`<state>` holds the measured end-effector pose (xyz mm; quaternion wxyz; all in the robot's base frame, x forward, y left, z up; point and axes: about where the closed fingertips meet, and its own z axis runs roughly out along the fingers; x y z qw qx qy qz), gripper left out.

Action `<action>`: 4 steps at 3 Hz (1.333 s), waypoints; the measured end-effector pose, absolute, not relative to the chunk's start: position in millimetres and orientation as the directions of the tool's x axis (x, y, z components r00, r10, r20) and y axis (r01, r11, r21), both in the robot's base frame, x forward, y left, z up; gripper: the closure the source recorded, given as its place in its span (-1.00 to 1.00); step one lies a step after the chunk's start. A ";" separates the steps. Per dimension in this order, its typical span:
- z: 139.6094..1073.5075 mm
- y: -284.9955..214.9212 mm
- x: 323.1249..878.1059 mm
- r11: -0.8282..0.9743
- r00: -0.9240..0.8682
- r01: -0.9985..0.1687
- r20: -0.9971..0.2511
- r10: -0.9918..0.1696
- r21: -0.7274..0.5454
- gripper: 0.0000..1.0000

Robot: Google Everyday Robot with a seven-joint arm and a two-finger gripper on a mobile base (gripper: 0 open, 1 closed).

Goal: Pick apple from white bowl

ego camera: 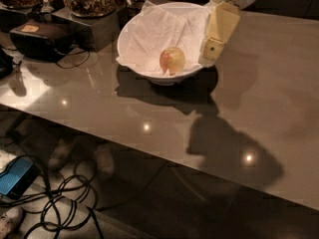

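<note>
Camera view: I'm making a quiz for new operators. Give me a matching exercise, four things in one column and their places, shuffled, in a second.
Things
1. apple
2. end effector
3. blue device
4. black case

Places
A. on the floor, lower left
B. at the white bowl's right rim
C. on the table, left of the white bowl
D. inside the white bowl

Pairs: 1-D, 2-B, 3-A, 4-C
</note>
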<state>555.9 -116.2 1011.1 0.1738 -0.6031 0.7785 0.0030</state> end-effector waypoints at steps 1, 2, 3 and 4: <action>1015.4 -112.0 560.5 0.258 -0.184 -0.938 -0.301 -0.936 -0.231 -1.00; 1013.2 -113.6 573.7 0.318 -0.225 -0.927 -0.384 -0.896 -0.198 -1.00; 1016.2 -112.5 590.4 0.386 -0.285 -0.910 -0.447 -0.848 -0.152 -0.92; 1013.2 -113.2 607.3 0.441 -0.345 -0.891 -0.476 -0.809 -0.104 -0.86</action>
